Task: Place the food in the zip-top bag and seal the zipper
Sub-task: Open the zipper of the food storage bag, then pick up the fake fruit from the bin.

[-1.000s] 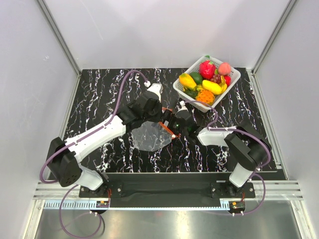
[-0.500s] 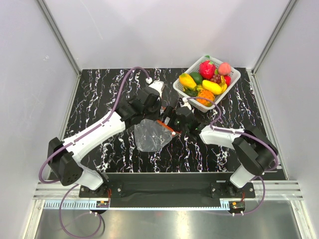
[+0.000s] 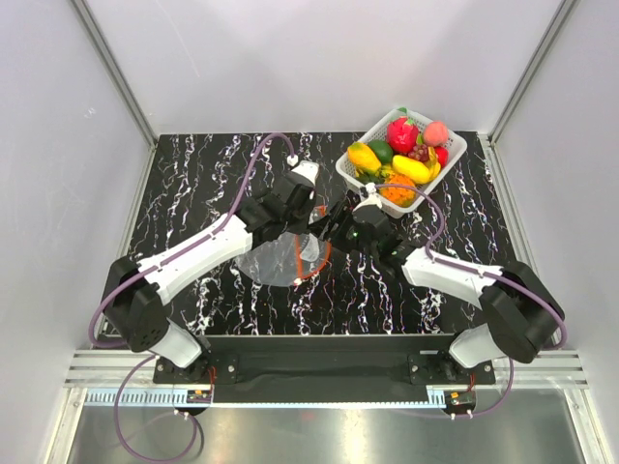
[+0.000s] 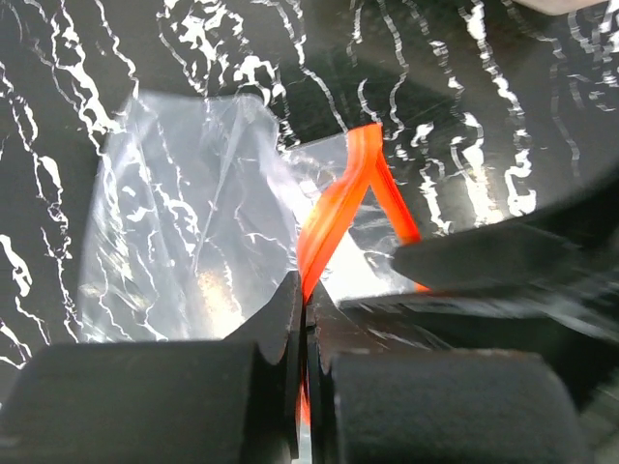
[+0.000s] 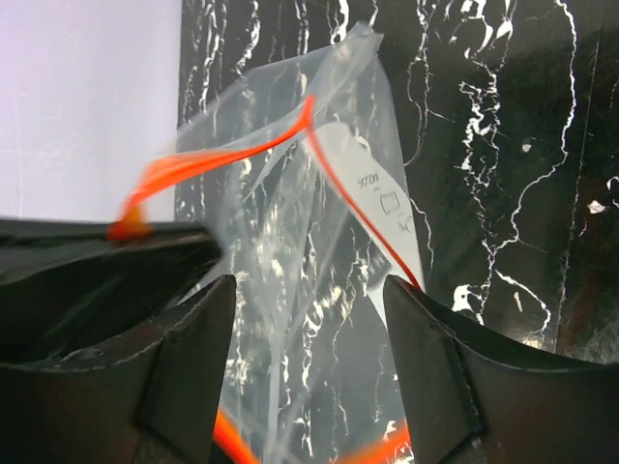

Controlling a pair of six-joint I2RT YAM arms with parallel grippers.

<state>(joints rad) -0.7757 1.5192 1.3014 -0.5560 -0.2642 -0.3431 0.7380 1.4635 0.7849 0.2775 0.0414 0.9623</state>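
At worktop centre: zip-top bag (image 3: 276,263), limp, slippery film; grip at stiffer zipper (image 4: 344,198).
Left end effector (image 4: 302,293): clamped on zipper.
Right end effector (image 5: 308,290): fingers apart.

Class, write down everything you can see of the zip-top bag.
The zip-top bag is a clear, crinkly plastic pouch with a white printed patch and a red-orange zipper, its two strips parted. No food shows inside. The left hand pinches the zipper; the right hand straddles the film, fingers apart, above the black marbled table.
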